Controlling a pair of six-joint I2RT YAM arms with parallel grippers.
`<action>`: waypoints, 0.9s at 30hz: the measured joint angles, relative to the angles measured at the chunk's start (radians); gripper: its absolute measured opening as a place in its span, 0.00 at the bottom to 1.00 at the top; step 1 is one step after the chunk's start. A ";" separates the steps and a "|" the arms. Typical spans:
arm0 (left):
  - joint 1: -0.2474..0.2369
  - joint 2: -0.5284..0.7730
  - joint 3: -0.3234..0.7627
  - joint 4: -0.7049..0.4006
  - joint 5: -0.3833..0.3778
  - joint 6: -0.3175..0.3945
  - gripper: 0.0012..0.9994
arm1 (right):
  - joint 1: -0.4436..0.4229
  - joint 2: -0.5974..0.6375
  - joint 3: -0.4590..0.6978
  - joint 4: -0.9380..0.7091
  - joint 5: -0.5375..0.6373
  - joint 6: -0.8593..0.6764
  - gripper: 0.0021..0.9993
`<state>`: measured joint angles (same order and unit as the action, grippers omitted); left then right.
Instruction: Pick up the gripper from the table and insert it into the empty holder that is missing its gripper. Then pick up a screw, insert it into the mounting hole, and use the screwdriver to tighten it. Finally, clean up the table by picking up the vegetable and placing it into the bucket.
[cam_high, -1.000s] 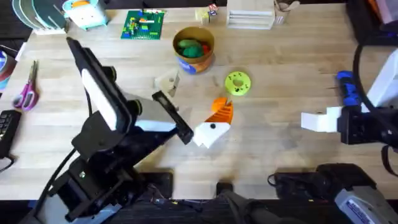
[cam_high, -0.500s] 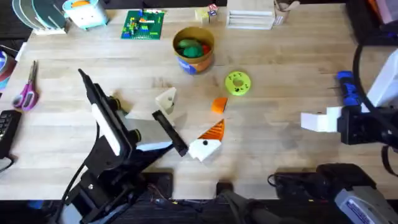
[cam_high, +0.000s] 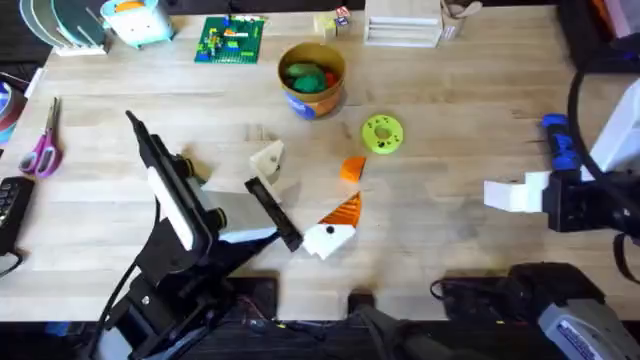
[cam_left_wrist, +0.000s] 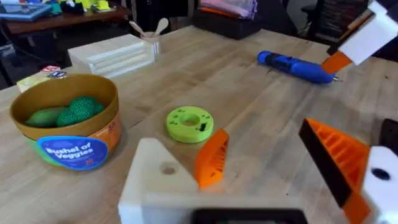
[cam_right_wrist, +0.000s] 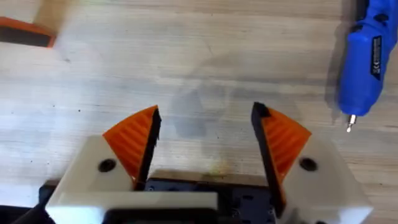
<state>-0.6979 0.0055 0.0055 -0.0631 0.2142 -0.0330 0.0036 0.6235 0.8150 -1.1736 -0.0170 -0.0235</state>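
Now the left gripper (cam_high: 300, 200) stands spread wide and empty at the table's (cam_high: 450, 250) middle, one white finger bare, the holder (cam_high: 267, 158), the other tipped orange. A loose orange wedge lies between those fingers. Beyond sit the green disc (cam_high: 382, 134) and the bucket (cam_high: 312, 78) with vegetables. At far right, the right gripper (cam_right_wrist: 205, 140) gapes empty beside the screwdriver (cam_right_wrist: 363, 59).

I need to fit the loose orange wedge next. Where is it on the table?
In the overhead view the orange wedge lies near the table's middle, just below the green disc, between the left gripper's two white fingers.
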 joint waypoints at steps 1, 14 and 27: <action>0.000 0.000 0.000 0.000 0.000 0.000 0.99 | 0.000 0.000 0.000 0.000 0.000 0.000 0.88; 0.000 0.000 0.000 0.000 0.000 0.000 0.99 | 0.000 0.000 0.000 0.000 0.000 0.000 0.88; 0.000 0.000 0.000 0.000 0.000 0.000 0.99 | 0.000 0.000 0.001 0.290 -0.170 0.001 0.88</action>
<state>-0.6979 0.0054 0.0055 -0.0631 0.2146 -0.0330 0.0036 0.6235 0.8161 -0.8834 -0.1865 -0.0227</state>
